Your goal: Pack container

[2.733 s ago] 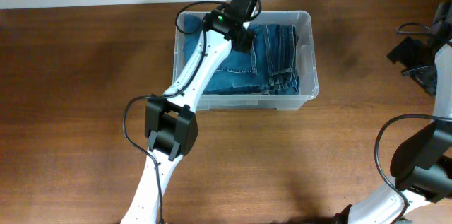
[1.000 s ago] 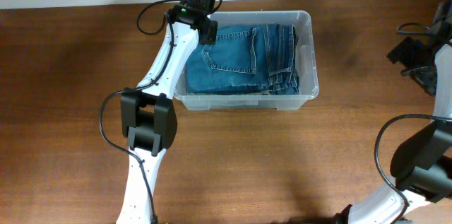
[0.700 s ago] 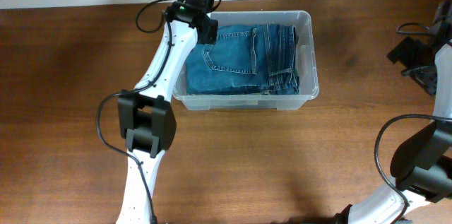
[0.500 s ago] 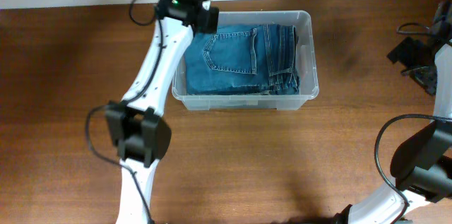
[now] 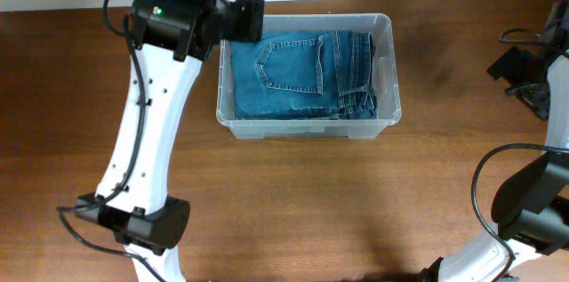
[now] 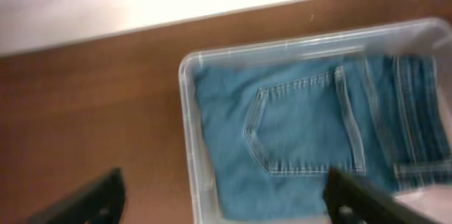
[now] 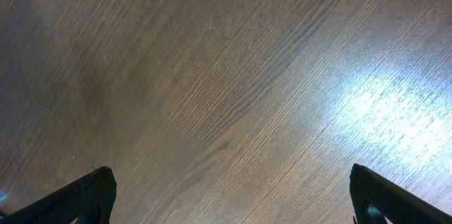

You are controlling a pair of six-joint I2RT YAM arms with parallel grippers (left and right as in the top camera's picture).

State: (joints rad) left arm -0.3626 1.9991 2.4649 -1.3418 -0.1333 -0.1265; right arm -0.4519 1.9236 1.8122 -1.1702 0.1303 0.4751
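Left wrist view blurs, cropping the container point(image 5: 307, 128)'s right end; it sits near the table point(image 5: 356, 211)'s far edge, long axis left-right, jeans point(image 5: 293, 77) inside; my left gripper point(image 6: 226, 206) and right gripper point(image 7: 233, 199) both gape, empty.

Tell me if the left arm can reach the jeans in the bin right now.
Probably yes. The left pincer hangs open near the left end of the bin, the bin has no lid, and nothing lies over the jeans.
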